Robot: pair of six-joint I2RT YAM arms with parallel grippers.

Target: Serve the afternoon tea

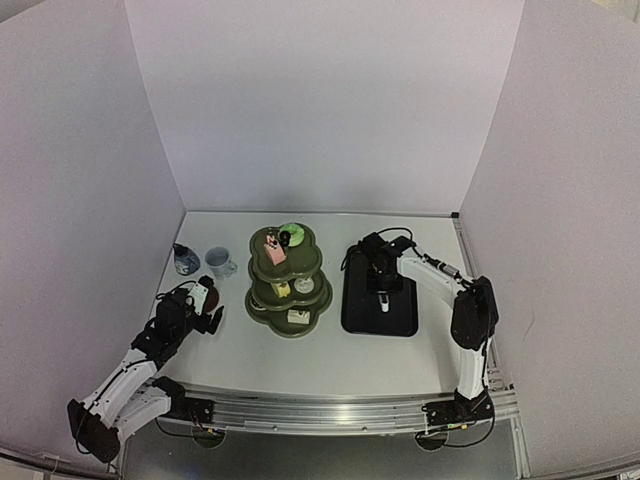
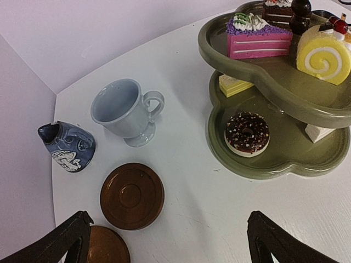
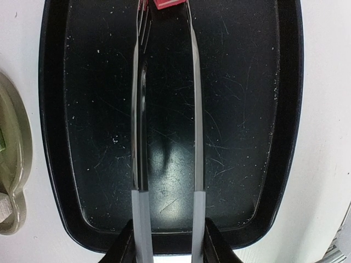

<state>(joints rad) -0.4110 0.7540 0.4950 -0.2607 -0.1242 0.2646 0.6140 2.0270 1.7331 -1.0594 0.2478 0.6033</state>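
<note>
as the pale cup (image 2: 118, 109) stands upright, its handle faces the stand (image 2: 263, 174).

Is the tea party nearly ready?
Nearly! Cakes already sit on the stand, and the tray looks otherwise empty. The right pincer holds tongs with a red piece at their tips. Probably left: the pale cup and dark cup are off the coasters, beyond the open left pincer.

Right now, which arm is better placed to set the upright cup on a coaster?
Left. The left gripper, open, hangs over the coaster, with the cup close beyond it. The right gripper is on the far side of the stand, over the tray, and shut on the tongs.
</note>
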